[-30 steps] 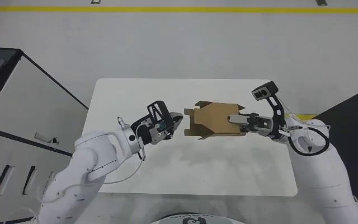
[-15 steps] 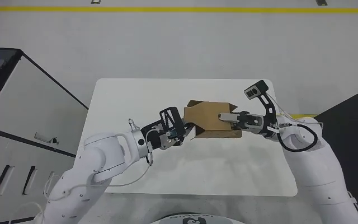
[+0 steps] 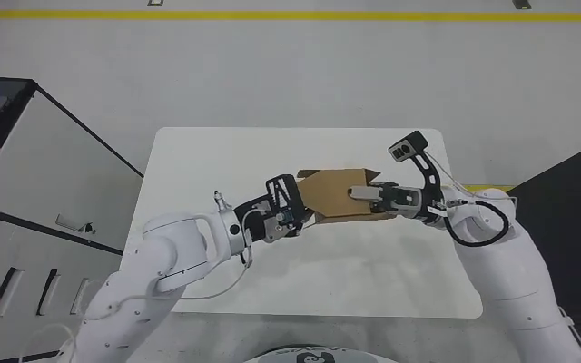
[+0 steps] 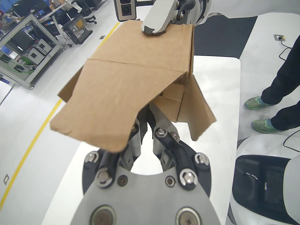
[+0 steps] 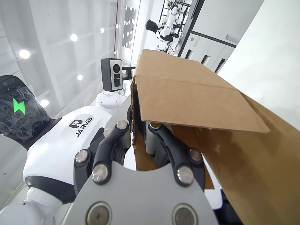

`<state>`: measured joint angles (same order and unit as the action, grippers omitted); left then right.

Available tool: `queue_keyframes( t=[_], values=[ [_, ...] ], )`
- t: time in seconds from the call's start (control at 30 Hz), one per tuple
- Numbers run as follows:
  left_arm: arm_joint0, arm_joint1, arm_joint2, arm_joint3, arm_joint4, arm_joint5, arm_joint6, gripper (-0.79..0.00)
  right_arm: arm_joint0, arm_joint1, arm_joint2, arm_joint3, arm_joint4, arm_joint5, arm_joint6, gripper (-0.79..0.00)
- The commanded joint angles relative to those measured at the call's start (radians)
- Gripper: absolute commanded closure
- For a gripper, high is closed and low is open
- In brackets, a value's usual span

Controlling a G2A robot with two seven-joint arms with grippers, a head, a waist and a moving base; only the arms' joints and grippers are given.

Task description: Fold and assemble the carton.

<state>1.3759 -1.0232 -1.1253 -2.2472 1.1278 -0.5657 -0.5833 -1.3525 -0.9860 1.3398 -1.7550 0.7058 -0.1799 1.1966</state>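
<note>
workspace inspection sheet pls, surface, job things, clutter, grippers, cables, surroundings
Surface: white table with rounded corners.
Job's things: brown carton, partly folded, end flaps open toward the left arm.
Clutter: nothing seen.
Grippers: right gripper shut on a carton wall; left gripper shut, tucked under an open flap.
Cables: looped cable at the right wrist; thin cable under the left arm.
Surroundings: grey cabinet beside the table; yellow floor line beyond.
</note>
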Motion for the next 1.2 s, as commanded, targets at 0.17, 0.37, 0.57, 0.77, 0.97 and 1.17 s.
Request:
queue_keyframes(
  t=[0.17,0.37,0.57,0.77,0.97,1.17],
  values=[
    [-0.008,0.0,-0.006,0.005,0.0,0.014,0.001,0.0,-0.002,-0.001,0.008,0.022,0.009,-0.009,-0.017,0.0],
    [0.003,0.003,-0.044,-0.008,-0.016,0.027,0.01,0.0,-0.018,-0.002,0.028,0.036,0.052,-0.02,-0.023,0.0],
    [0.016,0.007,-0.073,-0.009,-0.021,0.034,0.017,0.0,-0.024,-0.003,0.043,0.042,0.079,-0.027,-0.021,0.0],
    [0.029,0.009,-0.087,-0.002,-0.021,0.034,0.022,0.0,-0.027,-0.004,0.053,0.045,0.096,-0.026,-0.012,0.0],
    [0.026,0.007,-0.06,-0.002,-0.025,0.018,0.03,0.0,-0.023,-0.007,0.04,0.036,0.094,-0.021,0.002,0.0],
    [0.005,0.003,-0.019,-0.012,-0.02,0.004,0.028,0.0,-0.017,-0.01,0.028,0.032,0.061,-0.021,-0.014,0.0]
  ],
)
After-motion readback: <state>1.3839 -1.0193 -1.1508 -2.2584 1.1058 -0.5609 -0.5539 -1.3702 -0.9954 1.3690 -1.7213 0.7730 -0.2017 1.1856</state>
